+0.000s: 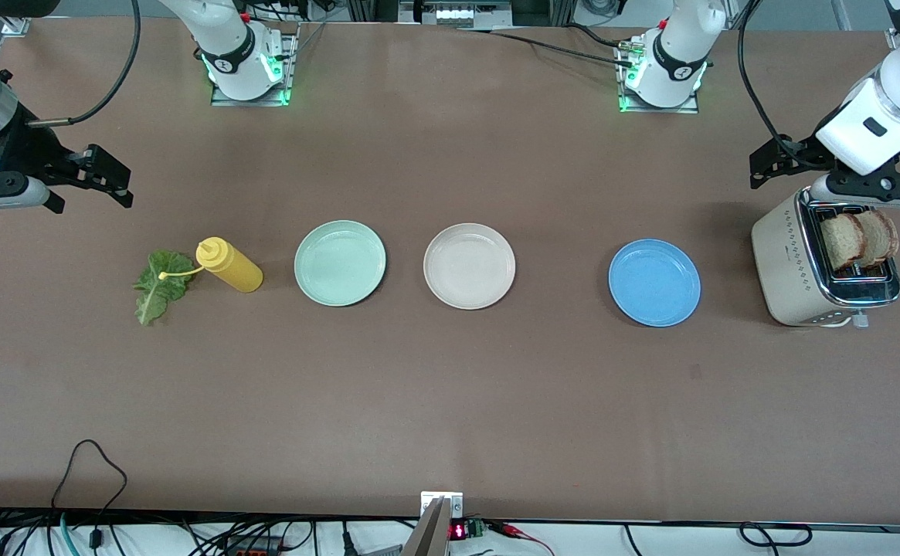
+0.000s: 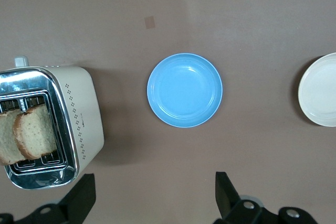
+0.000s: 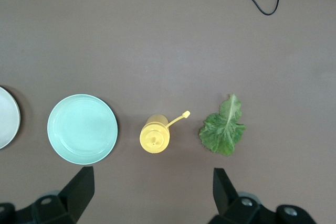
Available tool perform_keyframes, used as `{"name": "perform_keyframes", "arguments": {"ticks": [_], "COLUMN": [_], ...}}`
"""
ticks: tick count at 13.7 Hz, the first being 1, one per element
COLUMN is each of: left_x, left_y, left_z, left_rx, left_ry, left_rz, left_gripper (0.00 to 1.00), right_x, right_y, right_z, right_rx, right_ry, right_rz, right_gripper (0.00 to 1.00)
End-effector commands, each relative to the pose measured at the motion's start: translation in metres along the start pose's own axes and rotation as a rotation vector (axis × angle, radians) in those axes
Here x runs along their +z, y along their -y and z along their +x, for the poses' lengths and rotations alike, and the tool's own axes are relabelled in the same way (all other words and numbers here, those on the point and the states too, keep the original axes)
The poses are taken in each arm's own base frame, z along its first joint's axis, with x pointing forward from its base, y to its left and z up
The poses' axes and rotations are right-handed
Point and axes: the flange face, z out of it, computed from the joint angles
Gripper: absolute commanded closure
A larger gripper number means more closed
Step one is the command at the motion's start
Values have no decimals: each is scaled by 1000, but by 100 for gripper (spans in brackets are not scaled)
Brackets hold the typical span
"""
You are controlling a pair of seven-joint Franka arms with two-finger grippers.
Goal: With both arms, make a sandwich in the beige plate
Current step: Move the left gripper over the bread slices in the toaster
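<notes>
Both hands spread wide and carrying nothing — left hand point(image 1: 836, 166) hovers right by the toaster point(image 1: 793, 266) holding 2 bread slices point(image 1: 857, 239), right hand point(image 1: 71, 181) near the lettuce point(image 1: 160, 286) — beige plate point(image 1: 469, 266) sits bare mid-bench.

even, bright overhead light; the matte brown table point(image 1: 450, 386) shows soft, short shadows beside the round plates. mild glare on the chrome-topped cream toaster point(image 1: 809, 270). all views sharp.
</notes>
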Motion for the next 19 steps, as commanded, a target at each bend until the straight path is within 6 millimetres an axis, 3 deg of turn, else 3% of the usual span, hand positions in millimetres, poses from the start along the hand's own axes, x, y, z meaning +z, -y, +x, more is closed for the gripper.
{"name": "perform_keyframes", "arguments": {"ticks": [1,13,17,19], "left_x": [-6,11,23,37], "left_y": [4,11,35,64], "left_z": [0,17,38,40], "left_rx": [9,-20,-54,-43], "left_ry": [5,123,135,167], "left_rz": [-8,-13,-20,-5], "left_gripper": [0,0,0,0], "right_x": [-9,-8,-5,-5], "right_y": [0,1,5,6], "right_z": [-2,-6,-2,-1], "right_rx": [7,75,56,53], "right_ry": [-4,13,2,-4], "right_rz": [-11,-15,-15,-14], "right_gripper": [0,0,0,0]}}
